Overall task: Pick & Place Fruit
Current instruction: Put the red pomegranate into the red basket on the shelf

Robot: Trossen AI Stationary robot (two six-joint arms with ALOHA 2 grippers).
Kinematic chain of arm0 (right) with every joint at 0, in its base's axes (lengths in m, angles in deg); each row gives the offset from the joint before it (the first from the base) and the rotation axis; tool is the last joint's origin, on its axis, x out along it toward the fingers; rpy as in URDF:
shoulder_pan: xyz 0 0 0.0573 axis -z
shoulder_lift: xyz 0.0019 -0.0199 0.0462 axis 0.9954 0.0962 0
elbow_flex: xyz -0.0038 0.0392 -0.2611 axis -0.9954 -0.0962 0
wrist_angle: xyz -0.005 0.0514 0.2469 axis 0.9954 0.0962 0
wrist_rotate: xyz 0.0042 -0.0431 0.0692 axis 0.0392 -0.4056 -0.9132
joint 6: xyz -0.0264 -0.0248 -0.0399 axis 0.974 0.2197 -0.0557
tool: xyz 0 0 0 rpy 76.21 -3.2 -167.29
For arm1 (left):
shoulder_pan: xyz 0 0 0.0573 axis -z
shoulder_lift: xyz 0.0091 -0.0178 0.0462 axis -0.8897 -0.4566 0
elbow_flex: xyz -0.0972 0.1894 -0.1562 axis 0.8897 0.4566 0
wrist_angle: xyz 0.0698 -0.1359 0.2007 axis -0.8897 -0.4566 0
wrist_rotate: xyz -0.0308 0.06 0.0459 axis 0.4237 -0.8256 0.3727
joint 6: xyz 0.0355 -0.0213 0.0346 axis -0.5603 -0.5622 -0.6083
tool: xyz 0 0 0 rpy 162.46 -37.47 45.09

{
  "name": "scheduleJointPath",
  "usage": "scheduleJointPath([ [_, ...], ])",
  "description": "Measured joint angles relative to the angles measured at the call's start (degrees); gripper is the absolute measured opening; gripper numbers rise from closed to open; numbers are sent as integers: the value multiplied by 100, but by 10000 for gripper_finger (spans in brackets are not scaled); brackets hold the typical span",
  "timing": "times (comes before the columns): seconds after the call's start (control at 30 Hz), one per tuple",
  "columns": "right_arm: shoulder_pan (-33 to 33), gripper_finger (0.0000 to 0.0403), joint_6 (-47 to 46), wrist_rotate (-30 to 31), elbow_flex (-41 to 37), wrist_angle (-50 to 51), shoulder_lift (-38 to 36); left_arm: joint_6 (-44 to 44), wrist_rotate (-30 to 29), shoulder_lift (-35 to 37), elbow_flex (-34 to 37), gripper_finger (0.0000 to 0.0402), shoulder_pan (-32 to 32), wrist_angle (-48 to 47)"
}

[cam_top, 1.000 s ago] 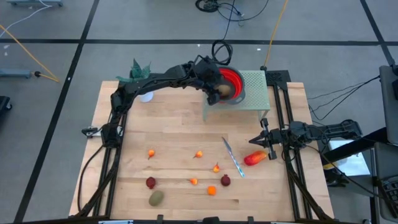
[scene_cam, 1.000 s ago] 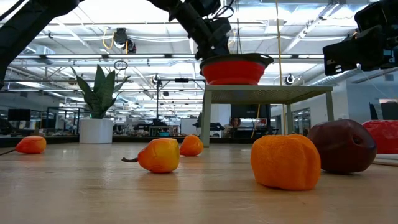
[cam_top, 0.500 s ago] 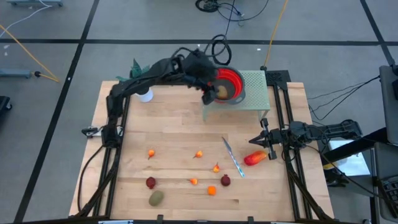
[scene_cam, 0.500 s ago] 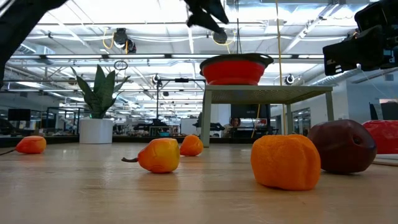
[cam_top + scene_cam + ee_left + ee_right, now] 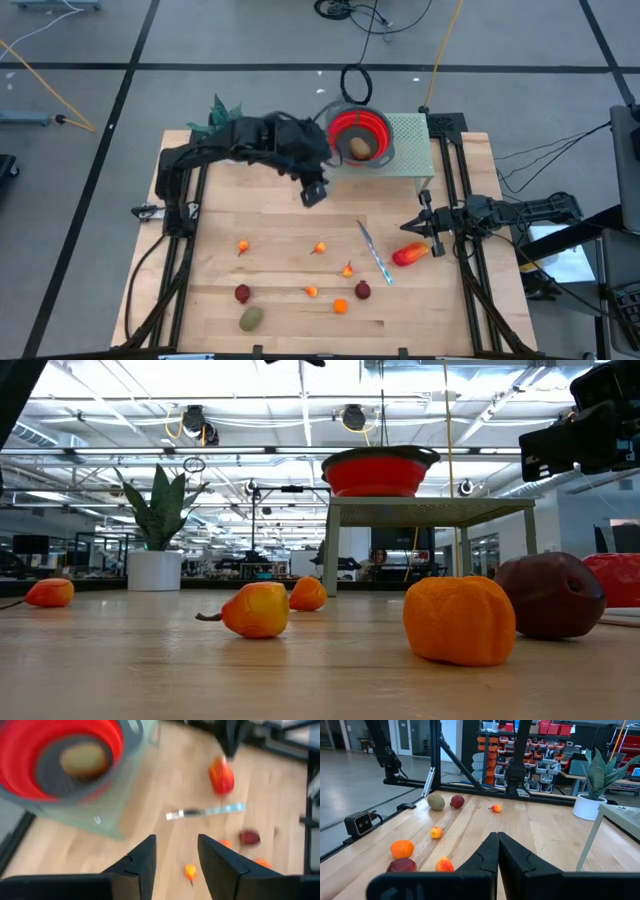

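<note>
Left wrist view: the left gripper has its jaws parted with a gap and nothing between them, above bare wood. 1 olive-brown oval lies apart from them in the red bowl on the green stand. The right gripper, jaws pressed together and empty, waits beside the red-orange piece.

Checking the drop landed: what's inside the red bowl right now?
One olive-brown oval fruit lies in the red bowl on the pale green stand; the left wrist view shows it too. Nothing else shows inside. The bowl floor around the fruit is bare.
</note>
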Motion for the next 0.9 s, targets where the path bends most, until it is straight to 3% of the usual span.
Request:
scheduleJointPath([
  [0.7, -1, 0, 0, 0, 0, 2, 0, 1689, -618, -44, 200, 8, 1336, -568],
  [0.9, 1, 0, 0, 0, 0, 2, 0, 2017, -641, -42, 452, 13, 1507, -535],
])
